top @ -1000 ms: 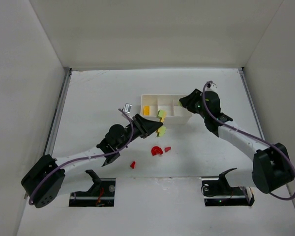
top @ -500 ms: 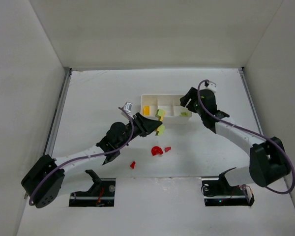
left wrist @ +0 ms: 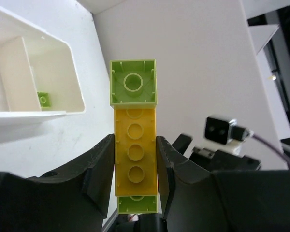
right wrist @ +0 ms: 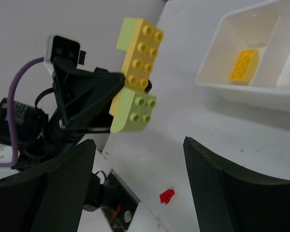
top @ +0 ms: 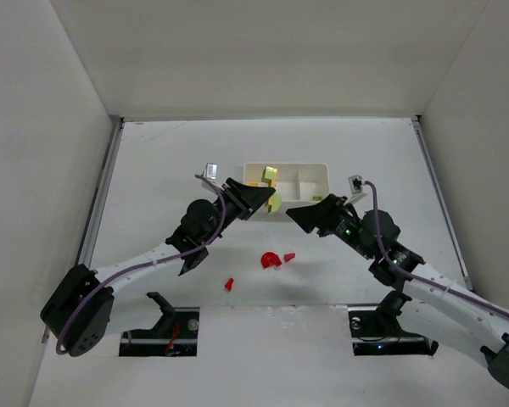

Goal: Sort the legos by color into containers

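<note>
Yellow plastic between black fingers: the left gripper (left wrist: 135,145) has its jaws pinched on the long sides of a yellow brick (left wrist: 135,157), parted only as far as that brick is wide. A pale green brick (left wrist: 133,82) is stuck on the far end, clear of the fingers. A second green piece (left wrist: 137,204) sticks out at the near end, also clear of the fingers and plain to see. The whole stack is held up off the table (top: 170,161), right by the left end of the white tray (top: 316,170). From overhead it overlaps that end, and how high it hangs cannot be told.

Over to the right gripper (right wrist: 137,147): jaws spread wide, nothing between them, nothing touched. It sits in front of the tray, aimed at the left gripper, with the stack up ahead in its wrist view.

In the tray, a loose yellow piece (right wrist: 244,64) lies in the left end compartment, which from above is covered by the left gripper and its load. A small green piece (left wrist: 44,99) lies in the right end compartment. The middle compartment is only partly seen.

On the table nearer the arms lie the red half-disc (top: 271,259), one red wedge (top: 289,256) just beside it, and another wedge (top: 229,284) further left.
</note>
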You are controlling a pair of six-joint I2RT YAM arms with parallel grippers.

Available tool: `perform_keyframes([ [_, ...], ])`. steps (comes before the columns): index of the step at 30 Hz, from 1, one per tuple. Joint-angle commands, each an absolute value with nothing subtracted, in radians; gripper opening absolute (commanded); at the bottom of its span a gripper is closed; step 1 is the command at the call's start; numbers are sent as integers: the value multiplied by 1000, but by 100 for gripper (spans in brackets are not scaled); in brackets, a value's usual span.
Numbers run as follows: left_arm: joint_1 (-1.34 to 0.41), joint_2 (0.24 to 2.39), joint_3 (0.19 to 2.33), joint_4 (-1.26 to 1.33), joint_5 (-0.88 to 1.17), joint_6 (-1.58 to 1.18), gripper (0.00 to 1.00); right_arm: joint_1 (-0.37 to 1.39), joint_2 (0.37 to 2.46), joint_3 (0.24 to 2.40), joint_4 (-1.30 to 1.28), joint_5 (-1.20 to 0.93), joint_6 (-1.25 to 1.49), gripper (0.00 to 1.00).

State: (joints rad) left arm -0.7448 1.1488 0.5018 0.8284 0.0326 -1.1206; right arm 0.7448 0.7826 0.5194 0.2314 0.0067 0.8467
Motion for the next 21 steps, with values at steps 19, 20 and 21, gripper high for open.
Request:
perform_keyframes([
  [19, -732, 1183, 480, 1129, 41, -1425, 16, 737, 980, 511, 733, -205, 1034, 79],
  [20, -737, 1186, 480, 1131, 43, -1425, 16, 732, 989, 517, 735, -212, 1035, 78],
  [21, -742, 1186, 480, 1131, 44, -1425, 16, 728, 1000, 520, 735, -213, 1038, 77],
])
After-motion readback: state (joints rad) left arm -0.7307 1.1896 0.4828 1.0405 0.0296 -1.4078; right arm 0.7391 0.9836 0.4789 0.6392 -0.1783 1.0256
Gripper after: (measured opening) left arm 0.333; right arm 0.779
